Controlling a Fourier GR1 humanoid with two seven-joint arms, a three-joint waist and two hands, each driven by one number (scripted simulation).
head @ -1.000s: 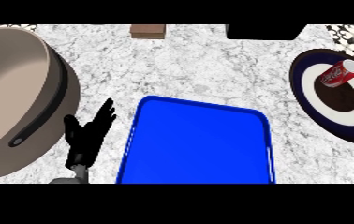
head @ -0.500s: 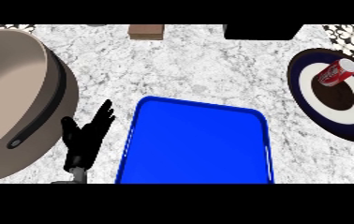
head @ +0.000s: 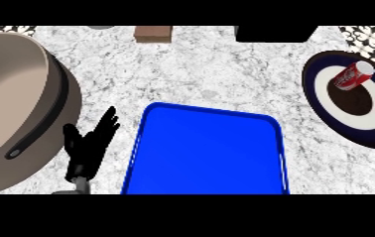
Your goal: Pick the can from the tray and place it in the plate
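Observation:
A red can (head: 351,76) stands upright in the dark-rimmed plate (head: 320,98) at the right edge of the head view. The blue tray (head: 209,151) sits in the lower middle with nothing on it. My left hand (head: 86,147) stands open just left of the tray, fingers pointing up, resting. No part of my right hand is visible.
A large beige round vessel (head: 33,107) with a dark band fills the left side. A small brown box (head: 154,33) and a black block (head: 275,33) sit along the far edge of the marble counter (head: 198,72).
The view has shifted slightly, so the plate and can sit a little further left. The left hand and the tray have held their places.

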